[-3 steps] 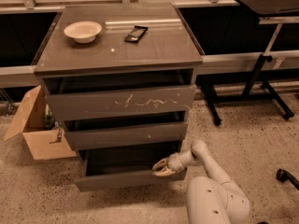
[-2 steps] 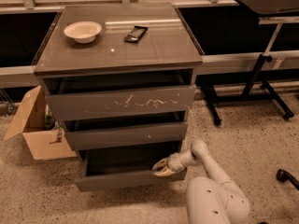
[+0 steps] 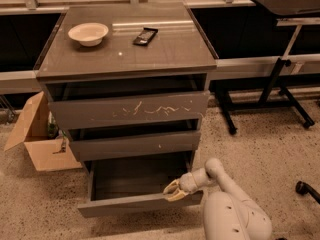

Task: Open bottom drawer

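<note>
drawer (image 3: 135,203) pulled further out, gripper (image 3: 172,190) on its front (right end), jaws opening

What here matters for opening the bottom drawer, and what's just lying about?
Job: bottom drawer, pulled out; end effector at its front edge.
Lying about: bowl and dark flat item on the cabinet; cardboard box beside it.

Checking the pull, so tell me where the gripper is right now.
The gripper is low and right of centre in the camera view, at the top front edge of the pulled-out bottom drawer, near its right end and below the middle drawer.
</note>
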{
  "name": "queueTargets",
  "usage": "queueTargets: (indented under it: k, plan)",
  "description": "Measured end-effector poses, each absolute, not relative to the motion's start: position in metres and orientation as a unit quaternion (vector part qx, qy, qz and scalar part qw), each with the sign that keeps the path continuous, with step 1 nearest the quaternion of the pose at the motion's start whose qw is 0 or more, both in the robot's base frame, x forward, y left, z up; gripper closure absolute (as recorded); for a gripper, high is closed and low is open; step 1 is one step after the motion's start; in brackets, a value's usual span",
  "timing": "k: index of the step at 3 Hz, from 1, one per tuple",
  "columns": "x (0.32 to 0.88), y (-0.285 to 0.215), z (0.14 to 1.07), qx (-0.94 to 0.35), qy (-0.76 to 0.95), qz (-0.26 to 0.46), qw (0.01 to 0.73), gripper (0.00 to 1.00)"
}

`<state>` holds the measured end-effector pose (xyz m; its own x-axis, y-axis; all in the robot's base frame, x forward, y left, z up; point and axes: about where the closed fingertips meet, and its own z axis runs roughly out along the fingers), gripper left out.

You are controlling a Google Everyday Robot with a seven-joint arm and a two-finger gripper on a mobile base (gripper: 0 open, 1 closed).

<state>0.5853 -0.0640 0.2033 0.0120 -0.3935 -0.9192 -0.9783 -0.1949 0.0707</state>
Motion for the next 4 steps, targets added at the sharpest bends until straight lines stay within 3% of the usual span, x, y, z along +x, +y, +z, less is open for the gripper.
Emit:
queueTargets:
  k: [2,3,4]
  plan:
    - [0.581,-0.063,0.203,-0.631,0.54,0.449,0.33,0.39]
    - [0.572,-0.067,0.216,-0.638,0.526,0.447,0.342,0.08]
    - [0.564,-0.067,0.234,-0.647,0.516,0.442,0.347,0.0]
